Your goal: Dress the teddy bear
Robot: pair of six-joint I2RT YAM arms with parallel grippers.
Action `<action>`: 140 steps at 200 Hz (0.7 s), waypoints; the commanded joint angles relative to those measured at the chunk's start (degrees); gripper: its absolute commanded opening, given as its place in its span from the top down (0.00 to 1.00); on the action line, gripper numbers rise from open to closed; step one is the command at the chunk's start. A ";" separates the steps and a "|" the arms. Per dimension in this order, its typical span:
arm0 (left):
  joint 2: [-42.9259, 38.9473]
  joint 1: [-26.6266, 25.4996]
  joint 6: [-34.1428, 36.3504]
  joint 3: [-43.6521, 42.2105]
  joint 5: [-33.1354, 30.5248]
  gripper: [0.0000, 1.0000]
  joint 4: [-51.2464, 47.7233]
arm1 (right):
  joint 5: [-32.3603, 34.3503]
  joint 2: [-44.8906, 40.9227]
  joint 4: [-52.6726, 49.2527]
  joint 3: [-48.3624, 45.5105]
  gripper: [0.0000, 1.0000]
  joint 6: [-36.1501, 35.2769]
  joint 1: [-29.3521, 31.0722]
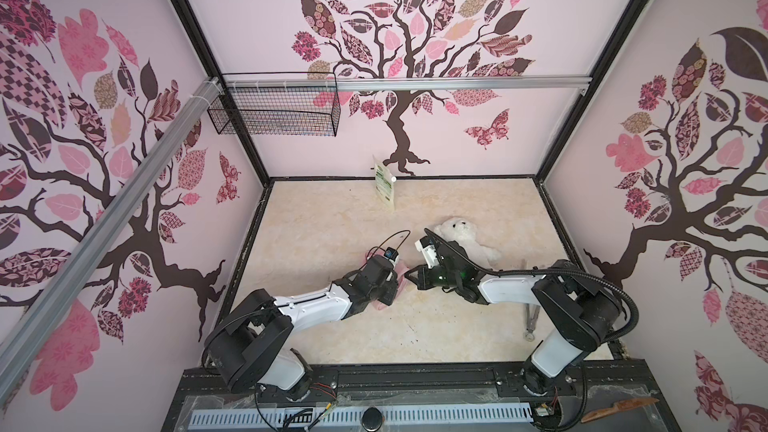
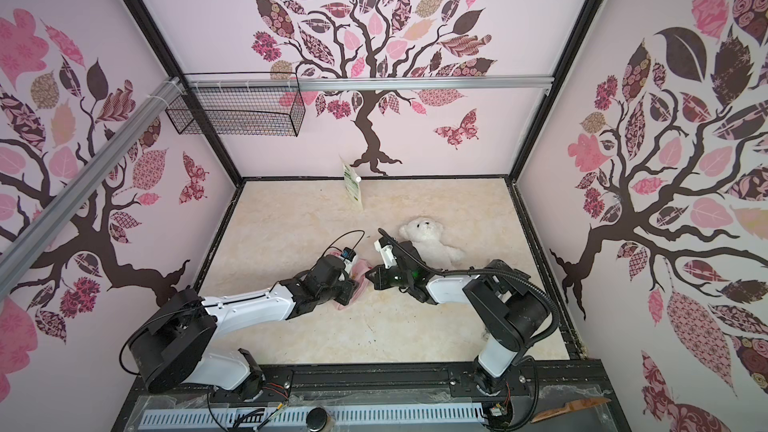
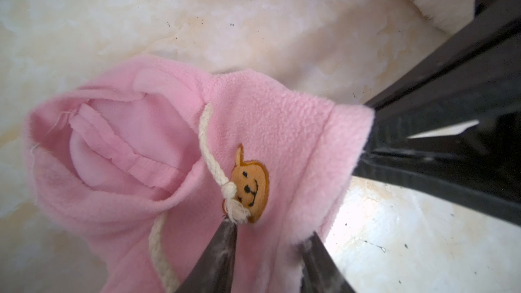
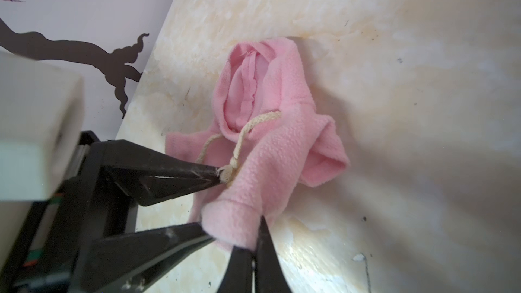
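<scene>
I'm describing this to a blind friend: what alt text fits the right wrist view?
A small pink fleece hoodie lies on a marbled cream table, its hem pinched by the right gripper. The left gripper straddles the hem beside a cream drawstring.

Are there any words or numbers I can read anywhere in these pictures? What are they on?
No text can be read for sure in any view.
Card leaning at the back wall: green and white print, too small and blurred to read.
Pink hoodie: only a stitched orange bear face, no letters.
Teddy bear: no tag or label visible.
Walls: tree, leaf and butterfly pictures only, no words.
</scene>
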 commanded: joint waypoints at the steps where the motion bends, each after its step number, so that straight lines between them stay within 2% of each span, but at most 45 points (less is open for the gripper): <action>1: -0.77 -0.18 -1.02 0.89 -1.46 0.69 1.38 | 1.95 -0.69 -3.12 2.53 0.99 -2.89 -0.16; 21: -0.11 -0.10 -1.47 0.89 -2.77 0.76 1.43 | 2.36 -0.80 -3.73 2.88 0.99 -3.45 -0.16; 72: 0.55 -0.02 -1.40 1.86 -2.77 0.83 1.12 | 2.06 -0.72 -3.88 2.98 0.98 -3.75 -0.17; 102: -0.14 0.24 -2.55 2.13 -2.68 0.90 1.02 | 3.46 -0.63 -5.91 3.72 0.94 -5.53 -0.22; 112: -0.52 0.74 -3.38 2.07 -2.35 0.94 1.09 | 4.35 -0.76 -7.06 4.09 0.90 -6.41 -0.20; 127: -0.67 2.22 -4.97 1.91 -1.24 1.00 1.27 | 6.02 -1.34 -9.04 4.54 0.77 -7.26 -0.16; 140: -0.52 4.47 -6.90 1.79 0.96 1.00 1.44 | 6.28 -2.69 -10.95 4.65 0.68 -7.84 -0.22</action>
